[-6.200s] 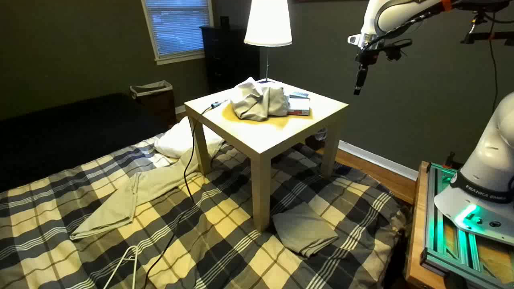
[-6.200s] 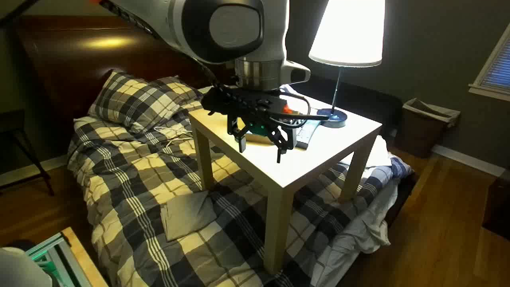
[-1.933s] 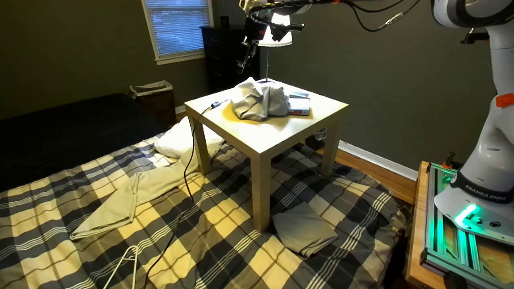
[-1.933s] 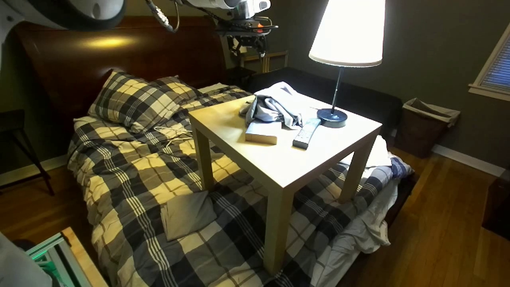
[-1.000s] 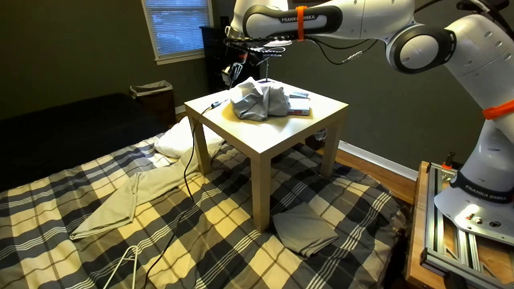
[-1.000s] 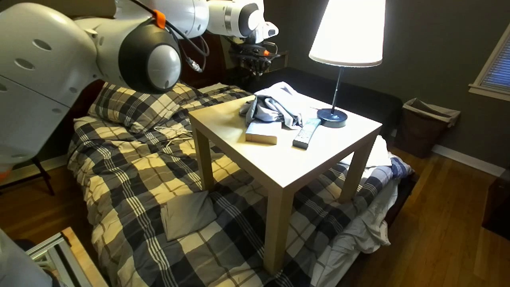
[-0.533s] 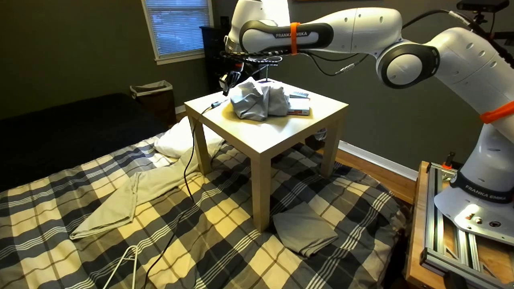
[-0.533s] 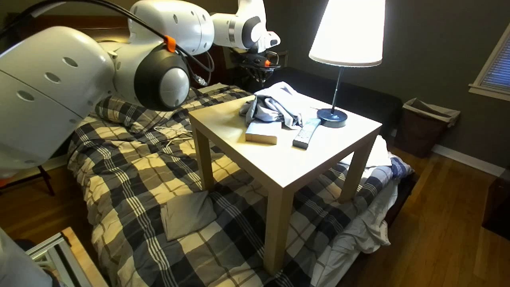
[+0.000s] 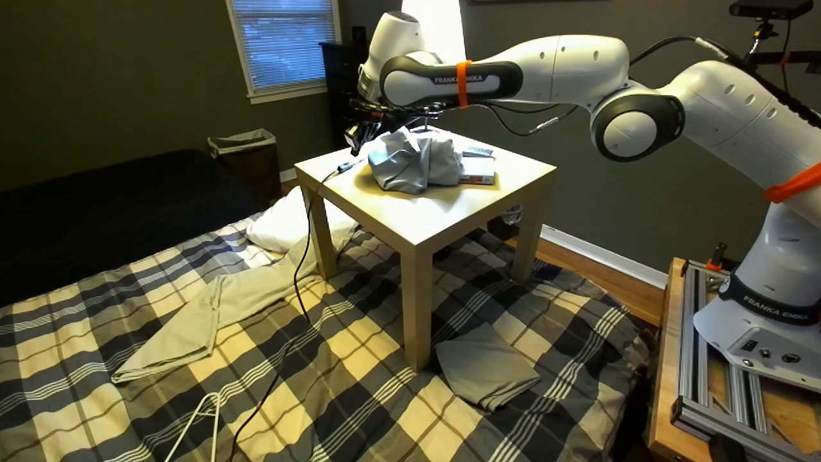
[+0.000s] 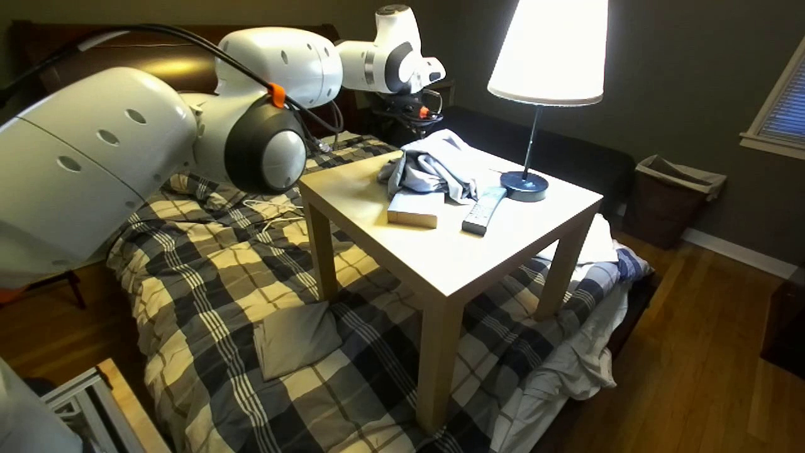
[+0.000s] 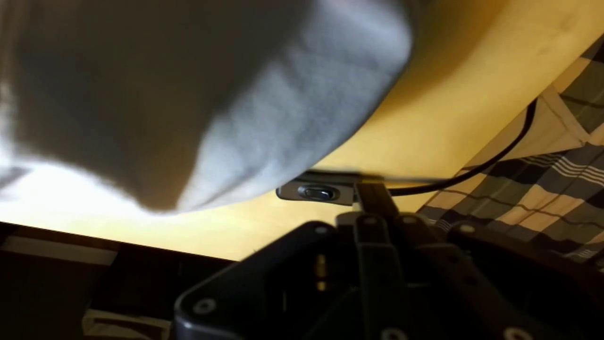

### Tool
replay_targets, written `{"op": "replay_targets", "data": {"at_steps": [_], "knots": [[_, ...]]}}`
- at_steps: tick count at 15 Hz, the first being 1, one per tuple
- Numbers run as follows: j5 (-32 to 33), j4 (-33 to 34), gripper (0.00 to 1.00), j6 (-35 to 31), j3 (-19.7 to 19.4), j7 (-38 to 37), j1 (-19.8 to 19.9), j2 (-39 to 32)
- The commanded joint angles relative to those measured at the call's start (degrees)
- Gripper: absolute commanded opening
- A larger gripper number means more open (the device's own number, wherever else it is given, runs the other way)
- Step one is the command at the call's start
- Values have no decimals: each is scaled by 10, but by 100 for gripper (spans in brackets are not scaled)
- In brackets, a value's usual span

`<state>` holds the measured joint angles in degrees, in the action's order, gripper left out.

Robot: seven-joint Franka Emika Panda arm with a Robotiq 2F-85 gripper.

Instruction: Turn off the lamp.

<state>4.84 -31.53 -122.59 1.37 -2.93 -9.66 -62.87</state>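
The lamp (image 10: 550,56), lit, stands on the small table in both exterior views; its white shade (image 9: 446,29) is partly covered by my arm in an exterior view. On the tabletop its cord carries a switch (image 11: 319,192) with a dark rocker, visible in the wrist view and small beside the table edge in an exterior view. My gripper (image 11: 371,182) is shut, its fingertips together over the cord end of the switch body, to the right of the rocker. Whether they touch it I cannot tell. Low over the tabletop, the gripper (image 9: 355,151) sits left of the crumpled cloth.
Crumpled grey cloth (image 11: 283,113) lies close to the switch and fills much of the wrist view. A box (image 10: 412,211) and a remote (image 10: 484,212) lie on the table (image 9: 417,221). The cord (image 11: 472,172) runs over the table edge towards the plaid bed (image 9: 359,372).
My arm has swung across to the table's far side and come down beside the cloth, lowering further over the last second. The gripper is now near the switch. The lamp stays lit.
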Motion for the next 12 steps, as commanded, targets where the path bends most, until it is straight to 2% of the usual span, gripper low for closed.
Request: {"op": "replay_targets", "data": {"at_steps": [1,12], "knots": [[17,41,0,-24,-26,-46,-14,-41],[52,52,0,-62,-121,-207,-51,-70]]}}
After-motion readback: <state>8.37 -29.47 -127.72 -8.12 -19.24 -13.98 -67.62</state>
